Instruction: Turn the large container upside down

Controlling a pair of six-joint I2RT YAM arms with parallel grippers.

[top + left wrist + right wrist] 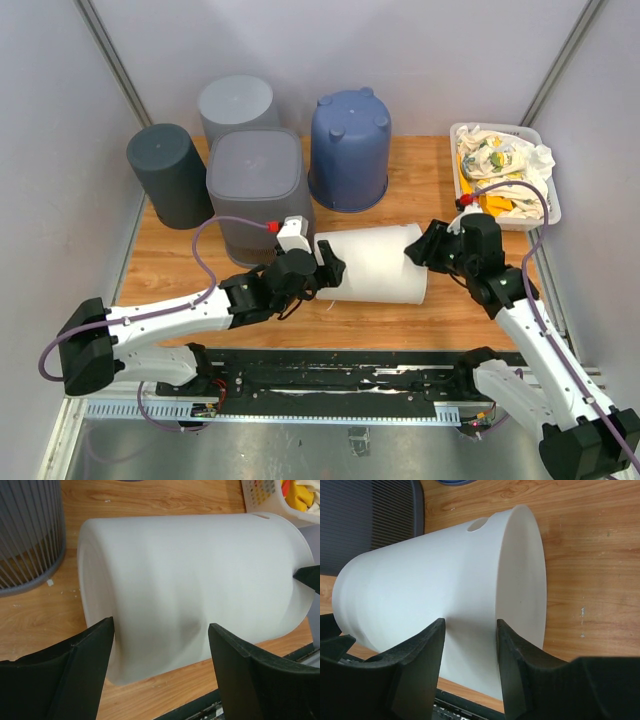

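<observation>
The large container [372, 264] is a white plastic bin lying on its side on the wooden table, its closed base to the left and its open mouth to the right. My left gripper [330, 268] is at the base end with its jaws wide open; in the left wrist view the container [195, 575] lies just beyond the gripper [160, 625], not clamped. My right gripper [420, 248] is at the mouth end. In the right wrist view the gripper [470, 622] stands open with its jaws on either side of the container's [430, 575] rim wall, with slack on the outer side.
Behind the container stand a dark grey bin [170, 175], a ribbed grey bin [258, 185], a round grey bin [237, 105] and a blue bucket [350, 150], all bottom up. A white basket [552, 205] of cloths sits at the back right. A black rail [340, 375] runs along the near edge.
</observation>
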